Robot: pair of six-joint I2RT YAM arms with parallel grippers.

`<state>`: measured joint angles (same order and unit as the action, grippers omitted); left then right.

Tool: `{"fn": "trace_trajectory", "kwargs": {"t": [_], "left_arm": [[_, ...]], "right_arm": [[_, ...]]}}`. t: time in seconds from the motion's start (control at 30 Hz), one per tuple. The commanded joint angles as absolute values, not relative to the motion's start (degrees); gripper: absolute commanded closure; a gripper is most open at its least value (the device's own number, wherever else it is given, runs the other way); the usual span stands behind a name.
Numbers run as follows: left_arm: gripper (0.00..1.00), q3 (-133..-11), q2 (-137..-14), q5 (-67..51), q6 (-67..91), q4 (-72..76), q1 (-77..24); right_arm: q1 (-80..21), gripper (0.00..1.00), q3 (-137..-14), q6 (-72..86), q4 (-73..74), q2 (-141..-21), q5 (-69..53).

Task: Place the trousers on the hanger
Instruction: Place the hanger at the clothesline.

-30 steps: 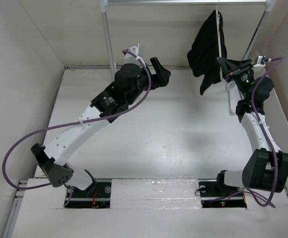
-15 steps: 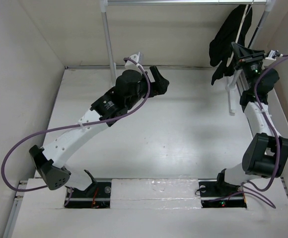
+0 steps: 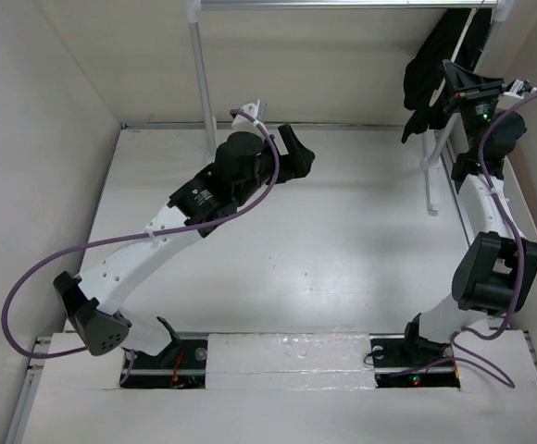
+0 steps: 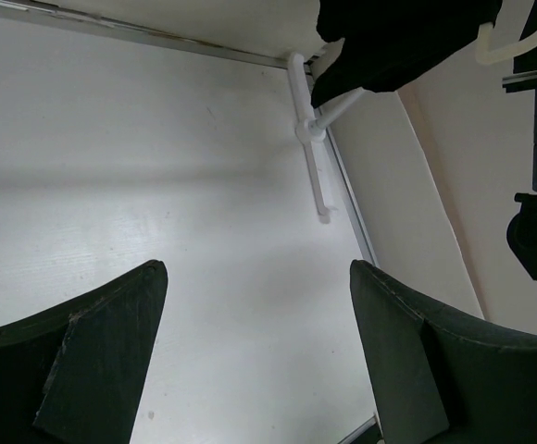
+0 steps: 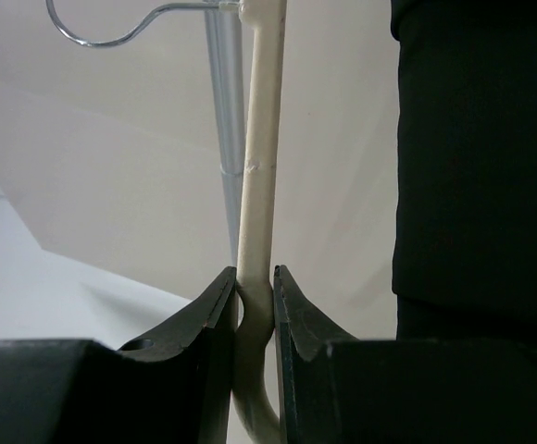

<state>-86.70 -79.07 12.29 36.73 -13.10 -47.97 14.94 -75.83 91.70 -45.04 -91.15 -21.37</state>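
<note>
The black trousers [image 3: 428, 65] hang draped over the cream hanger, high at the back right by the rack's top bar. They also show in the left wrist view [image 4: 398, 37] and the right wrist view [image 5: 481, 148]. My right gripper [image 3: 452, 74] is shut on the hanger [image 5: 257, 139], its jaws pinching the cream bar near a rounded end [image 5: 255, 277]. The hanger's metal hook [image 5: 102, 37] shows at the top, beside a rack pole [image 5: 220, 139]. A hanger end shows in the left wrist view [image 4: 505, 42]. My left gripper [image 3: 302, 148] is open and empty above the table [image 4: 255, 268].
A white rack stands at the back, with a left pole [image 3: 199, 65], a top bar [image 3: 343, 5] and a right foot [image 3: 430, 185] on the table. Pale walls enclose the table on the left, back and right.
My right gripper has carried the hanger and trousers up and to the right, close to the right end of the rack's top bar. The left arm has barely moved.
</note>
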Motion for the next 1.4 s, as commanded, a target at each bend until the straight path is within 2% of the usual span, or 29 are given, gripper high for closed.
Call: {"fn": "trace_trajectory", "kwargs": {"t": [0.0,0.7,0.93,1.0,1.03,1.23,1.3,1.37], "left_arm": [[0.24,-86.8,-77.1,12.0,37.0,-11.2,-47.8],[0.25,-88.3,-79.5,12.2,37.0,-11.3,-47.8],[0.25,-88.2,-80.0,12.5,36.9,-11.2,-47.8],[0.25,-88.2,-80.1,12.5,36.9,-11.2,-47.8],[0.25,-88.2,-80.1,12.5,37.0,-11.2,-47.8],[0.24,-88.9,-80.1,13.4,36.5,-11.9,-47.8],[0.24,-89.3,-80.2,13.5,36.3,-12.4,-47.8],[0.24,-89.5,-79.9,13.8,36.3,-12.5,-47.8]], "right_arm": [[15.3,1.0,-80.2,90.5,-51.7,-90.0,-19.6],[15.8,1.0,-81.3,86.9,-46.7,-95.1,-21.4],[15.8,0.98,-77.4,86.7,-48.1,-94.3,-21.6],[15.8,0.88,-77.2,86.6,-48.5,-94.4,-22.5],[15.8,0.71,-76.9,86.5,-48.7,-94.4,-22.7],[18.4,0.11,-78.3,81.5,-46.2,-91.2,-25.7],[19.2,0.02,-79.1,79.0,-44.8,-89.7,-26.9],[20.0,0.0,-79.6,76.6,-42.5,-87.5,-28.0]]}}
